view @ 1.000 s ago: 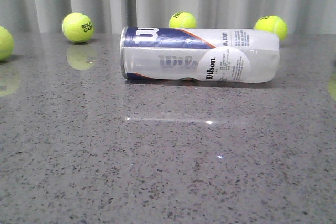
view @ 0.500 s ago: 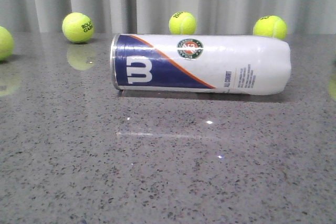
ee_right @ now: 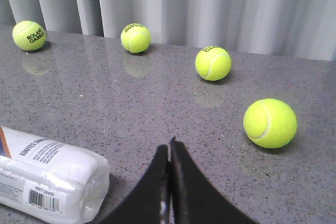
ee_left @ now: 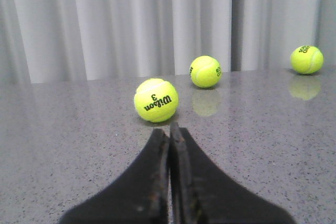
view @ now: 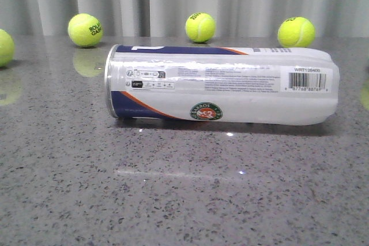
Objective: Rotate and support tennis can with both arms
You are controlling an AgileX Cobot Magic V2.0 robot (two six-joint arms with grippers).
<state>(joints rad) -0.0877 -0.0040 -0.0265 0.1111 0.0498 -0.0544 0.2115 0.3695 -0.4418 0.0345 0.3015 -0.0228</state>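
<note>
Both tools are clenched and empty: the left tool (ee_left: 169, 129) points at a tennis ball (ee_left: 156, 100) with no can in its view, while the right tool (ee_right: 169, 145) has the closed end of the tennis can (view: 222, 84) lying just beside it. That can lies on its side on the counter (view: 173, 200), long axis across the robot's front, metal rim toward the robot's left. By that showing the right arm looks nearer, and neither tool touches the can.

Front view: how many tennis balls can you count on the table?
4. The edge ball is cut off at far left; the left ball, middle ball and right ball line the back, beyond the tennis can, which might hide more.
</note>
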